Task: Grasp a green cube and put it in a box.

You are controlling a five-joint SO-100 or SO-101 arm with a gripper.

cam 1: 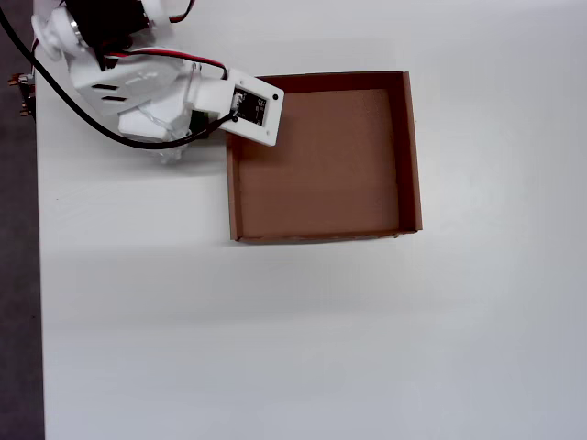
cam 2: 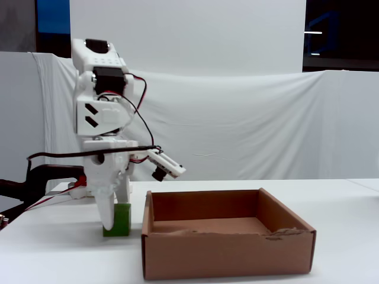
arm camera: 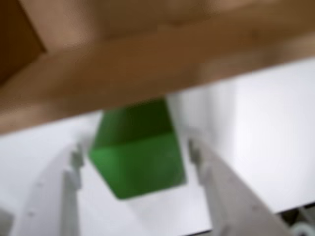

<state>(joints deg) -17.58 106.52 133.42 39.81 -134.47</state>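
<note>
From the wrist view I see the green cube [arm camera: 137, 156] sitting between my two white jaws, which stand on either side of it; the picture is blurred, and I cannot tell whether they press on its faces or leave a sliver of gap. Just beyond the cube runs a brown wall of the cardboard box [arm camera: 147, 64]. In the fixed view the cube [cam 2: 121, 220] rests on the white surface [cam 2: 59, 254], just beside the box's [cam 2: 228, 255] left wall and outside it, with the gripper [cam 2: 108, 223] pointing straight down over it. In the overhead view the arm covers the cube almost wholly; only a sliver of green [cam 1: 198, 119] shows beside the box [cam 1: 411, 151], near the surface's [cam 1: 275, 348] far left corner. The box interior shows only bare cardboard.
</note>
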